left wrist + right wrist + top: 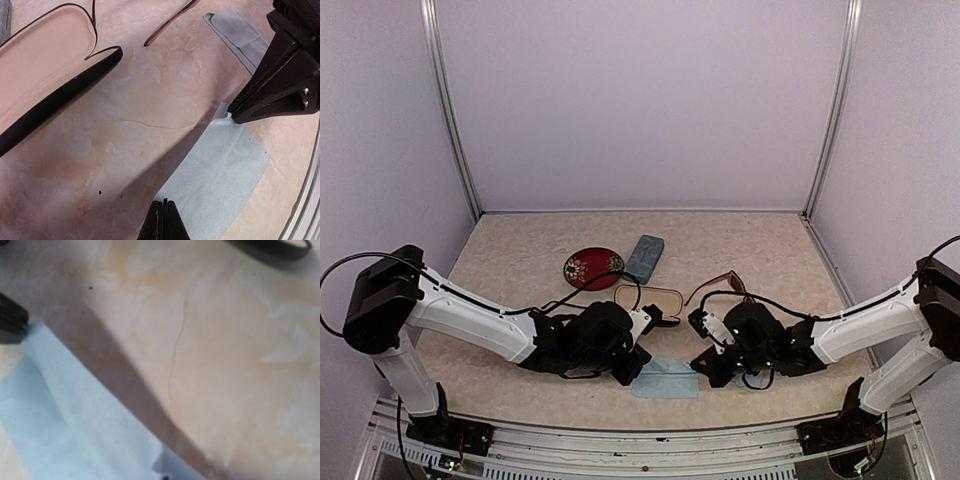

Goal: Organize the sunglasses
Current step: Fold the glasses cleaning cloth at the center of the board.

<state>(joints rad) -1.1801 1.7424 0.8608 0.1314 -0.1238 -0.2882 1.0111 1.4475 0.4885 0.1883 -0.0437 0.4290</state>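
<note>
The thin black-framed sunglasses point(648, 300) lie mid-table, just beyond my left gripper; the left wrist view shows one lens rim and a black temple point(60, 97). The reddish-brown sunglasses point(720, 285) lie to their right, with one temple point(167, 27) in the left wrist view. A pale blue cloth point(668, 380) is between the arms, its far edge lifted off the table. My left gripper point(165, 206) is shut, its tip at the cloth's point(220, 170) far left corner. My right gripper point(232, 116) is shut with its tip on the far right corner. Both pinch the cloth point(75, 415).
A red round patterned case point(592, 267) and a blue-grey rectangular case point(645, 257) lie behind the sunglasses. Another pale blue fabric piece point(235, 32) lies under the right arm. White walls close the table on three sides, and a metal rail point(640, 440) runs along the near edge.
</note>
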